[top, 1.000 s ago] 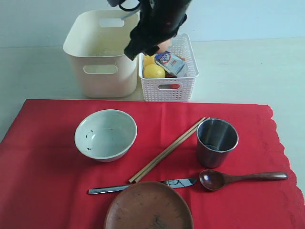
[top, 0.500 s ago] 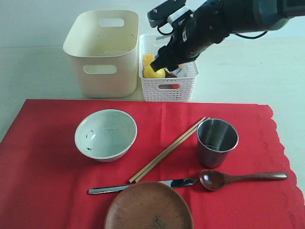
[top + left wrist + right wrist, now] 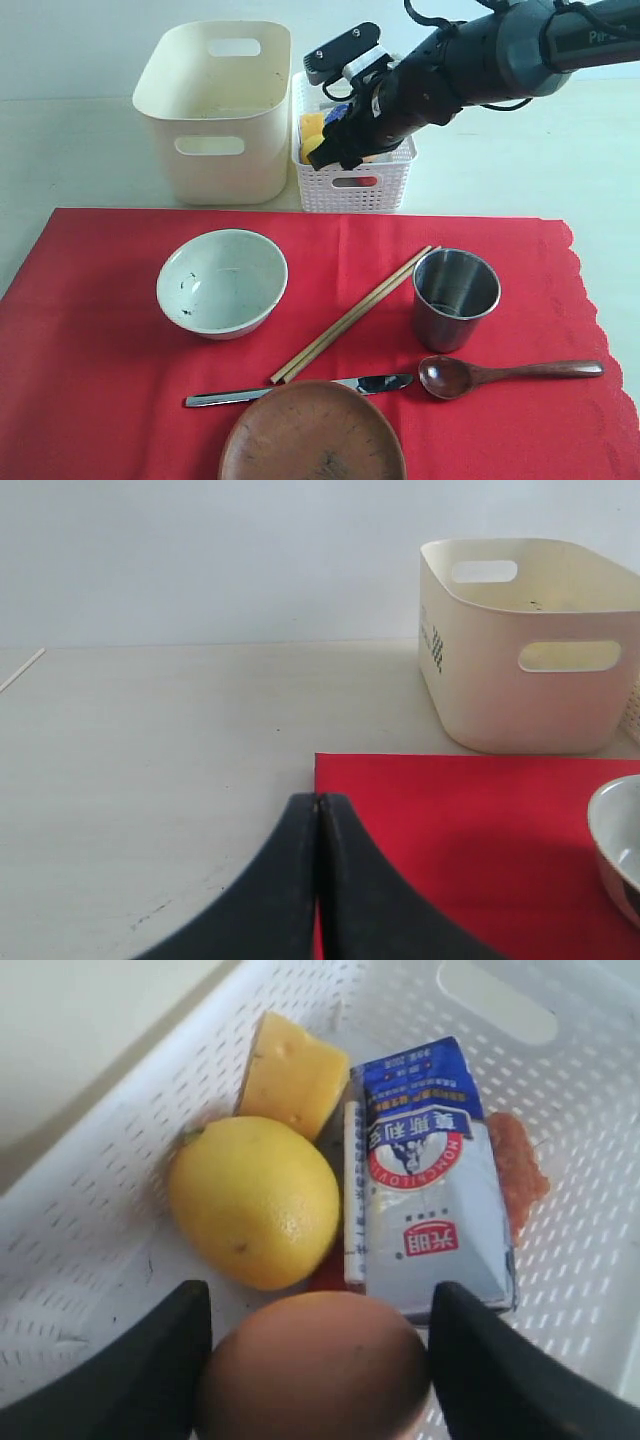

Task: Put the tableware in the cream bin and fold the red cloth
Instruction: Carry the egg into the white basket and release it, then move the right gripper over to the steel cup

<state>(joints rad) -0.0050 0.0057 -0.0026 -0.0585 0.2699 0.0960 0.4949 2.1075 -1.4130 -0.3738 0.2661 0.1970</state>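
The red cloth (image 3: 100, 380) lies flat and carries the white speckled bowl (image 3: 222, 282), wooden chopsticks (image 3: 350, 317), steel cup (image 3: 455, 297), metal knife (image 3: 300, 390), dark wooden spoon (image 3: 500, 374) and brown plate (image 3: 312, 435). The cream bin (image 3: 215, 110) stands behind the cloth with no tableware showing inside. My right gripper (image 3: 318, 1360) hangs low inside the white lattice basket (image 3: 352, 185), shut on a brown egg (image 3: 315, 1375). My left gripper (image 3: 318, 802) is shut on nothing, over the cloth's (image 3: 470, 850) left edge; the exterior view does not show it.
The basket holds a lemon (image 3: 255, 1200), a cheese wedge (image 3: 295, 1075), a milk carton (image 3: 425, 1180) and a sausage (image 3: 520, 1165). It stands touching the cream bin's right side. Bare pale table (image 3: 150, 740) lies left of the cloth.
My right arm has swung from above the bins to the right and dropped lower into the white basket, still carrying the egg. The tableware has not moved.
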